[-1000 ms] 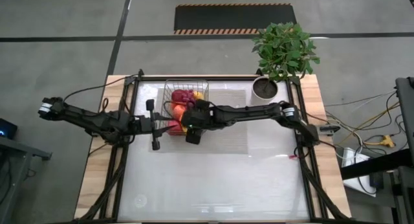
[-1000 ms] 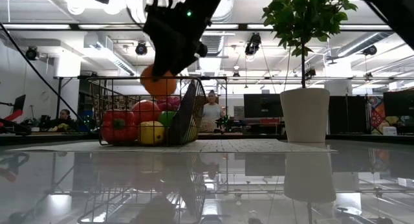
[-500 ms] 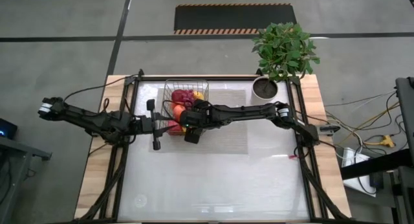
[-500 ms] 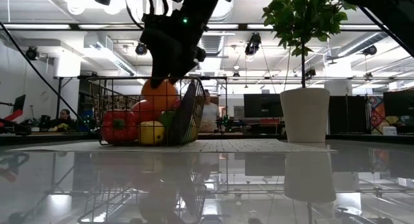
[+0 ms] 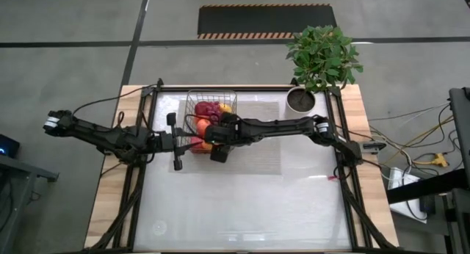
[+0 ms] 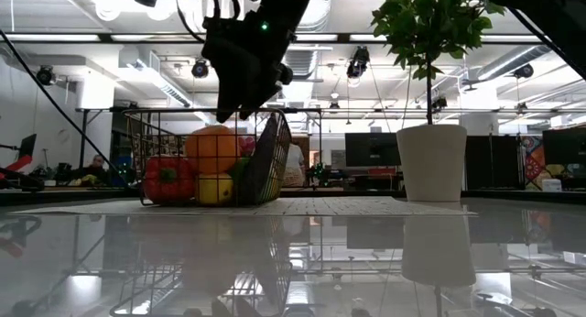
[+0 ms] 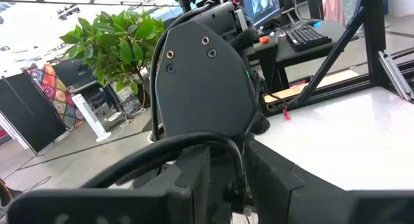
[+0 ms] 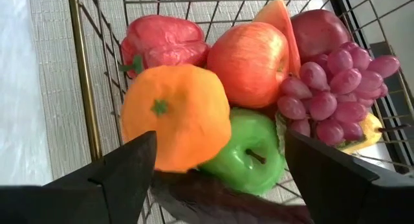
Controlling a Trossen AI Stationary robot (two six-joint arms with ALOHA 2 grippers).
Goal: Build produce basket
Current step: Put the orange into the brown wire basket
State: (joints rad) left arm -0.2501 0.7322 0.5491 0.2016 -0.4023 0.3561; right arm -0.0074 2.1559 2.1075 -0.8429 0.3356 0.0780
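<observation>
The wire basket (image 5: 192, 100) stands on a woven mat at the table's far left. It holds a red pepper (image 8: 162, 39), a red apple (image 8: 249, 62), a green apple (image 8: 249, 156), purple grapes (image 8: 333, 85) and a lemon (image 6: 213, 187). An orange (image 8: 174, 117) lies on top of the green apple, at the basket's near side (image 6: 212, 149). My right gripper (image 8: 220, 140) hangs open just above the orange, one finger on either side and clear of it (image 6: 240, 102). My left gripper (image 5: 176, 141) sits at the basket's left wall.
A potted plant (image 5: 321, 59) in a white pot (image 6: 431, 161) stands at the far right corner. The mat (image 5: 257, 147) reaches right of the basket. Bare glossy tabletop (image 5: 242, 210) fills the near half. People show in the room behind (image 6: 295, 159).
My right gripper has moved slightly toward the table's left over the basket and let go of the orange. The orange, first held above the rim, has dropped into the basket and rests on the other fruit.
</observation>
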